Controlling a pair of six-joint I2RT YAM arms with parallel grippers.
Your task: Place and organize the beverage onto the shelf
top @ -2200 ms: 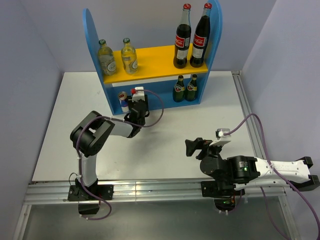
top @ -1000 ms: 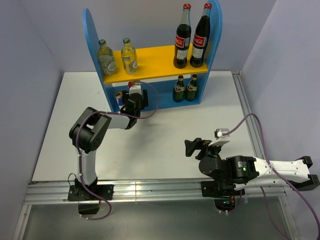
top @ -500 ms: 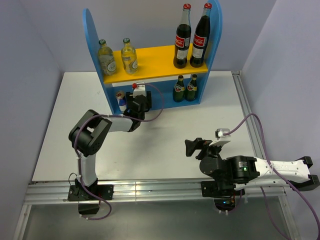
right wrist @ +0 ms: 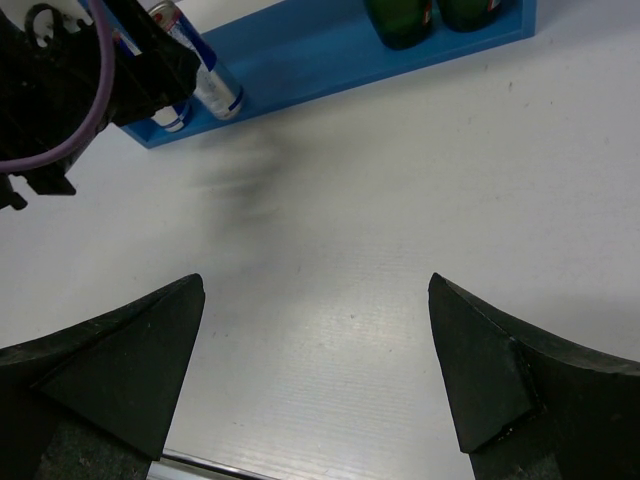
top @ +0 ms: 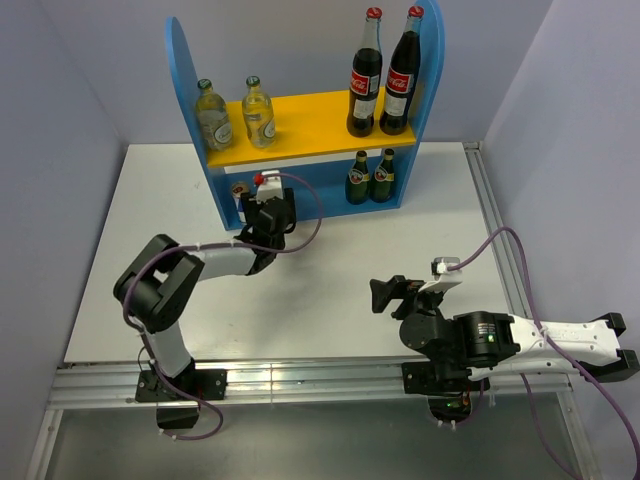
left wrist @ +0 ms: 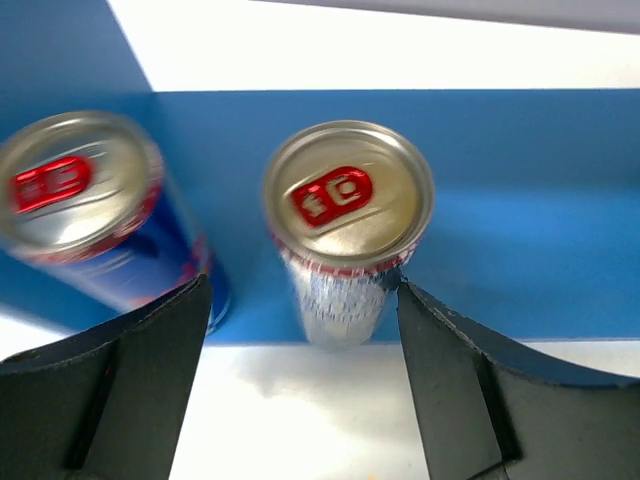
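Note:
The blue shelf (top: pixel 190 80) holds two clear bottles (top: pixel 212 115) and two cola bottles (top: pixel 366 80) on its yellow board (top: pixel 310 110). Two dark green bottles (top: pixel 358 178) stand on the base at the right. In the left wrist view two slim cans stand on the blue base: one (left wrist: pixel 348 225) straight ahead, one (left wrist: pixel 90 215) to its left. My left gripper (left wrist: pixel 303 300) is open at the base's front edge. The middle can sits just past its fingertips, with a gap on the left side. My right gripper (right wrist: pixel 315 340) is open over bare table, holding nothing.
The shelf stands at the back of the white table (top: pixel 400 250), against the rear wall. Grey walls close in both sides. A metal rail (top: pixel 300 380) runs along the near edge by the arm bases. The right arm's purple cable (top: pixel 520 270) loops over the table's right side.
The left arm's elbow has swung left and down. Its gripper has drawn back slightly from the lower shelf, leaving the can standing on the base. The right arm has not moved.

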